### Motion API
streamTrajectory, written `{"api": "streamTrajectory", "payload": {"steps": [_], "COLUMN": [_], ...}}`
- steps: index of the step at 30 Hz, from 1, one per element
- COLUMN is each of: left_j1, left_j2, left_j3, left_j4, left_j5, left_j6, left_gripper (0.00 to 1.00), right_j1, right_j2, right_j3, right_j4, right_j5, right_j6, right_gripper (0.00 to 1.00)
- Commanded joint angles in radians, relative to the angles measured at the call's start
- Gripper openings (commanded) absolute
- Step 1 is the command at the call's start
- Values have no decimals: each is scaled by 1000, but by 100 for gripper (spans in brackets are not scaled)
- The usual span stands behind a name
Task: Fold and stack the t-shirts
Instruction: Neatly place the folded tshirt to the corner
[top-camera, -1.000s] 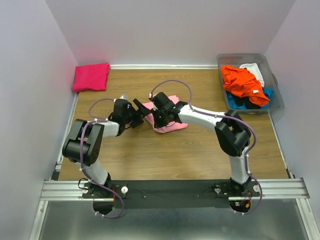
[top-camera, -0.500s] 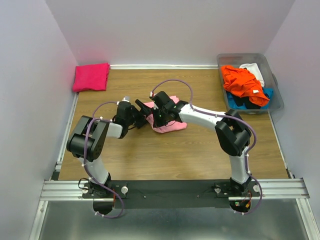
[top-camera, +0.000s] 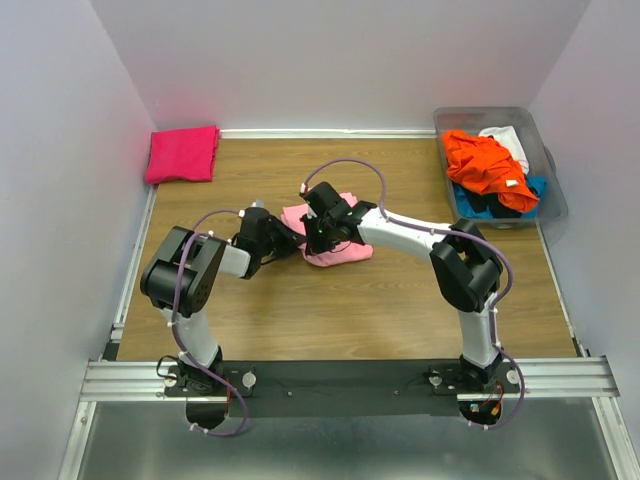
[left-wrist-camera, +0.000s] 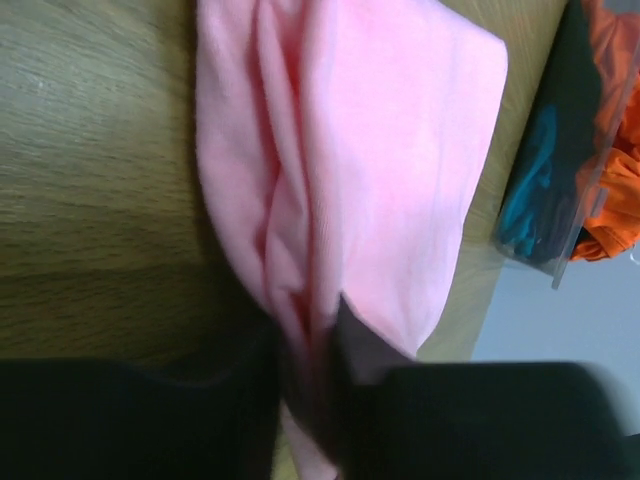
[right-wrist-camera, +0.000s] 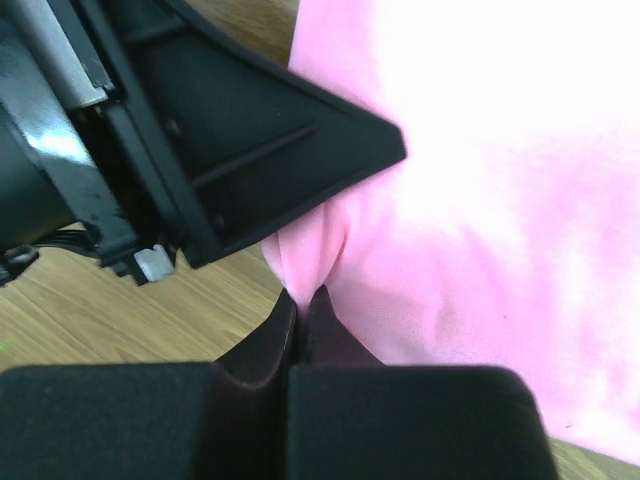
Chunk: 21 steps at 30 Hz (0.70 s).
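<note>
pink shirt (top-camera: 340, 245): lies in a small bundle at the middle of the table (top-camera: 300, 320) in the top view, with both grippers at its left edge.

left gripper (top-camera: 288, 238): comes in from the left of the frame and clamps a raised fold at the shirt's left rim. in its wrist view, dark fingers (left-wrist-camera: 352, 345) at bottom centre squeeze a ridge of pink cloth between them, with the rest of the shirt spreading up the frame.

right gripper (top-camera: 318, 232): reaches in from the right across the shirt, just beside the left one. in its wrist view, tips pressed together at lower centre nip a small pucker of pink cloth. shirt fills the right half, left gripper's black body the upper left.

magenta shirt (top-camera: 183, 153): folded flat at the table's upper left corner, well apart from both arms.

bin (top-camera: 552, 195): upper right, holds an orange shirt (top-camera: 485, 165) atop white, blue and black cloth.
</note>
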Motion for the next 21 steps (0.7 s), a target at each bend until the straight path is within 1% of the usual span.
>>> {"api": "streamTrajectory", "payload": {"steps": [1, 2, 3, 5, 6, 7, 8, 9, 10, 11, 12, 13, 14, 15, 16, 18, 19, 20, 21], "left_j1": [-6, -6, -5, -2, 3, 12, 18, 23, 29, 34, 46, 57, 61, 67, 70, 86, 89, 92, 100], "left_j2": [30, 29, 27, 29, 33, 40, 44, 52, 63, 67, 72, 83, 90, 96, 109, 119, 135, 142, 149], "left_j3": [4, 7, 14, 30, 56, 71, 86, 126, 149, 175, 230, 263, 296, 362, 393, 479, 508, 539, 595], "left_j4": [-66, -66, -73, -83, -102, -115, -130, -170, -199, -231, -295, -334, -371, -438, -466, -524, -544, -566, -608], "left_j5": [-48, -51, -62, -65, -67, -67, -65, -68, -85, -93, -112, -126, -140, -154, -177, -168, -166, -171, -191], "left_j6": [50, 76, 90, 139, 194, 228, 262, 294, 367, 403, 442, 510, 547, 581, 649, 708, 739, 760, 812], "left_gripper": [14, 9, 0, 0, 0, 0, 0, 0, 0, 0, 0, 0, 0, 0, 0, 0, 0, 0, 0], "right_j1": [0, -1, -1, -1, -3, -1, -1, -3, -1, -1, -1, -3, -3, -1, -1, -3, -1, -1, -1], "right_j2": [-10, -13, -17, -25, -37, -45, -56, -77, -93, -106, -138, -155, -171, -192, -232, -280, -328, -352, -375], "right_j3": [35, 33, 32, 25, 18, 10, 2, -7, -28, -40, -51, -77, -88, -99, -114, -165, -182, -200, -240], "right_j4": [23, 23, 23, 23, 22, 22, 20, 20, 20, 19, 11, -3, -12, -23, -33, -65, -76, -89, -110], "right_j5": [-31, -31, -29, -24, -18, -12, -3, 15, 22, 26, 43, 55, 66, 80, 113, 146, 160, 172, 189], "right_j6": [15, 12, 12, -1, -8, -12, -14, -17, -20, -29, -34, -40, -43, -49, -55, -69, -69, -70, -70], "right_gripper": [1, 1, 2, 17, 24, 39, 46, 57, 61, 65, 70, 73, 75, 77, 81, 86, 87, 89, 90]}}
